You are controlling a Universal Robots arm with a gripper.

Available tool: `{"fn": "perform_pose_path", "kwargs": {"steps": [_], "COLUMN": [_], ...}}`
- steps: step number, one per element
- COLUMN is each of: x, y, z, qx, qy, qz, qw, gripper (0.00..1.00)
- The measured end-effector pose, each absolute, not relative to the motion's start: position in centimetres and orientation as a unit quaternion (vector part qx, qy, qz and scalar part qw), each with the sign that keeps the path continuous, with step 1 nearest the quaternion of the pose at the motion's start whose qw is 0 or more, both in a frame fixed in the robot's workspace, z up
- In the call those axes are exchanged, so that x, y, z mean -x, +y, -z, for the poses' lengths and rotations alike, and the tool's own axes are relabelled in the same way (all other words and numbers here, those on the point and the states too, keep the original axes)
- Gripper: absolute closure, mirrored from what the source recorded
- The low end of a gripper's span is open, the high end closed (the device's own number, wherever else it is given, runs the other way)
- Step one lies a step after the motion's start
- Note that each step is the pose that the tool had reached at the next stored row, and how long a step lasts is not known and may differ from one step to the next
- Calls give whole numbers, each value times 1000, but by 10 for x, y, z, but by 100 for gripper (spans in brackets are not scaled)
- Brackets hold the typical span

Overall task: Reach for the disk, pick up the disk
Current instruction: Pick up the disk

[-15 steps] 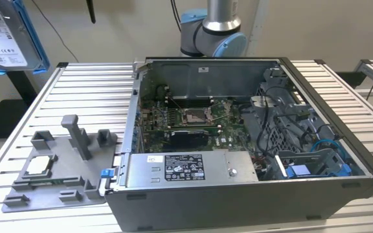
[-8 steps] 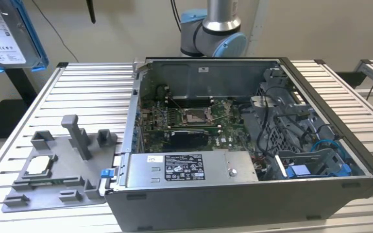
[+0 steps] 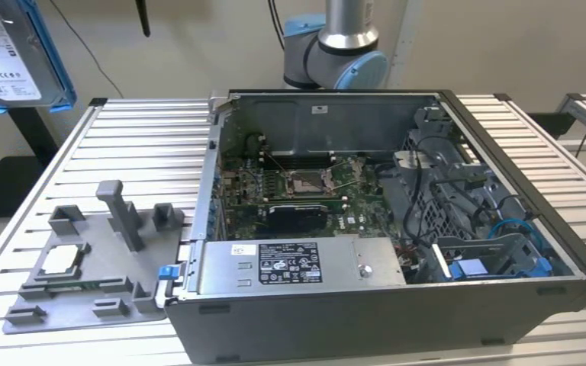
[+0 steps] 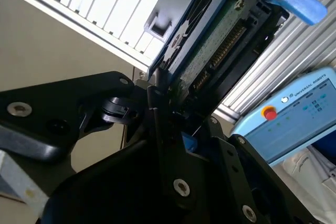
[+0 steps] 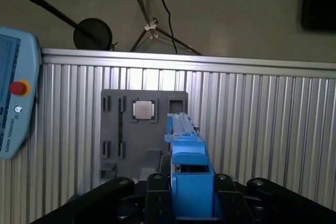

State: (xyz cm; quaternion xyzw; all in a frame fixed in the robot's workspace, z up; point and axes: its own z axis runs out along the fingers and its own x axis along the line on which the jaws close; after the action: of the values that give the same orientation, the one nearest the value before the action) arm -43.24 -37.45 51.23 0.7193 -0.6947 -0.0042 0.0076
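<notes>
Disk (image 3: 8, 57) first, in the exterior view: it hangs in the air at about ten o'clock, label side showing, blue carrier frame round its edge, well above the slatted bench (image 3: 140, 137). The open computer case (image 3: 375, 313) sits at the middle, with the arm (image 3: 339, 42) standing behind it at twelve o'clock. A grey fixture tray (image 3: 79, 309) lies at eight o'clock, holding a small square chip (image 3: 61, 259). Carrying the disk this high probably keeps it clear of the case walls and the tray's upright posts.

In the second wrist view the disk (image 4: 220, 40) is seen nearly edge-on, green circuit-board face exposed. The black jaws are closed narrow on its near end. A pale blue teach pendant (image 4: 294, 114) rests beyond it.

In the first wrist view the carrier's blue edge (image 5: 190, 182) runs out from between the jaws, which clamp it from both sides. Gripping on the frame's sides seems meant to spare the label face and the bare board. Past the disk lie the fixture tray (image 5: 113, 129) and chip (image 5: 143, 109) on the bench (image 5: 262, 129). The pickup looks done: nothing but the jaws touches the disk.
</notes>
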Motion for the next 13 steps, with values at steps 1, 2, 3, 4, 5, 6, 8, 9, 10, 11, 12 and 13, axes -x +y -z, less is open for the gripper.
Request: {"fn": "perform_pose_path", "kwargs": {"steps": [1,2,3,4,5,6,8,9,10,11,12,13], "x": [432,431,429,428,425,423,416,414,411,408,405,402], "y": [-375,-375,-375,-375,-375,-375,-375,-375,-375,-375,-375,-375], "z": [-512,-512,-512,-512,-512,-512,-512,-512,-512,-512,-512,-512], "qx": [-719,-719,-719,-719,-719,-719,-719,-719,-719,-719,-719,-719], "qy": [-695,-695,-695,-695,-695,-695,-695,-695,-695,-695,-695,-695], "qz": [4,4,4,4,4,4,4,4,4,4,4,5], "qw": [8,8,8,8,8,8,8,8,8,8,8,8], "gripper": [100,100,100,100,100,100,100,100,100,100,100,100]}}
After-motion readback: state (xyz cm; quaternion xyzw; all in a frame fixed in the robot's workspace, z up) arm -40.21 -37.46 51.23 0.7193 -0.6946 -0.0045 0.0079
